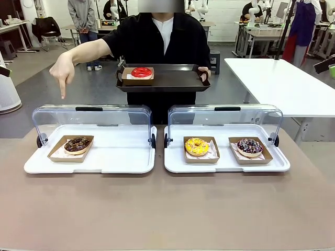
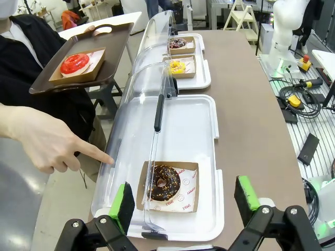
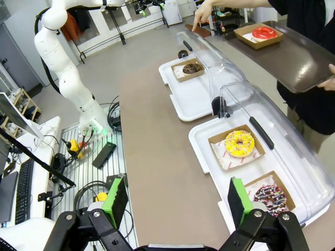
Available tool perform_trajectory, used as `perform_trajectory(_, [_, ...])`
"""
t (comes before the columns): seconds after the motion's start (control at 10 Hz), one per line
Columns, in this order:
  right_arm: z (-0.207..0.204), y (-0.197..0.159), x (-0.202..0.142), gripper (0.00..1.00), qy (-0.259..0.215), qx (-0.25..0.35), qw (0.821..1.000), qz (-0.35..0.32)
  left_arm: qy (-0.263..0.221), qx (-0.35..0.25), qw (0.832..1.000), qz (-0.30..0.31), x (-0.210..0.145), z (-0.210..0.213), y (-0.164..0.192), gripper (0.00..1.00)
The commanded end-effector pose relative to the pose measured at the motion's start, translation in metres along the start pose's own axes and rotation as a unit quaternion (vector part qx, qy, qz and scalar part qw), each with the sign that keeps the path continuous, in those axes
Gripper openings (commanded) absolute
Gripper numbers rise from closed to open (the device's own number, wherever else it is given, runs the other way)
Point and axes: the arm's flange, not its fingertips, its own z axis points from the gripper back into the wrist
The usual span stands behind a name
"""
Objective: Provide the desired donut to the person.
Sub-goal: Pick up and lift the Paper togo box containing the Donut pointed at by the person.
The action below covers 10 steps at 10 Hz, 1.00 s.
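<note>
I see both end effectors open and holding nothing. The left end effector [image 2: 184, 201] hangs to the left of the chocolate donut [image 2: 163, 182]. The right end effector [image 3: 177, 203] hangs to the right of the right white tray. The chocolate donut sits in its carton at the left end of the left white tray [image 1: 120, 157]. The person's [image 1: 141, 42] hand [image 1: 63, 70] points down at it from behind the raised clear lid [image 1: 91, 117], which stands between finger and donut. From the front I see the other hand holding a dark tray [image 1: 172, 81] with a red donut [image 1: 141, 72]. The left wrist view shows the fingertip close against the lid.
</note>
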Motion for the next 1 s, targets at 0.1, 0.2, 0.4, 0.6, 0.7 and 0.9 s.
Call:
perform_trajectory(0.1, [-0.001, 0.0, 0.001, 1.0, -0.006, 0.005, 1.0, 0.005, -0.001, 0.0, 1.0, 0.0, 0.0, 0.001, -0.001, 1.0])
perform_trajectory(0.2, [-0.001, 0.0, 0.001, 1.0, -0.006, 0.005, 1.0, 0.005, -0.001, 0.0, 1.0, 0.0, 0.0, 0.001, -0.001, 1.0])
perform_trajectory(0.4, [-0.001, 0.0, 0.001, 1.0, -0.006, 0.005, 1.0, 0.005, -0.001, 0.0, 1.0, 0.0, 0.0, 0.001, -0.001, 1.0])
perform_trajectory(0.6, [-0.001, 0.0, 0.001, 1.0, -0.006, 0.005, 1.0, 0.005, 0.049, 0.001, 0.999, -0.021, 0.014, 0.001, -0.004, 1.0])
perform_trajectory(0.7, [-0.001, 0.0, 0.001, 1.0, -0.006, 0.005, 1.0, 0.005, 0.091, -0.007, 0.995, -0.039, 0.033, -0.001, -0.005, 1.0])
perform_trajectory(0.9, [-0.001, 0.0, 0.001, 1.0, -0.006, 0.005, 1.0, 0.005, 0.173, -0.027, 0.982, -0.075, 0.068, -0.015, -0.007, 1.0])
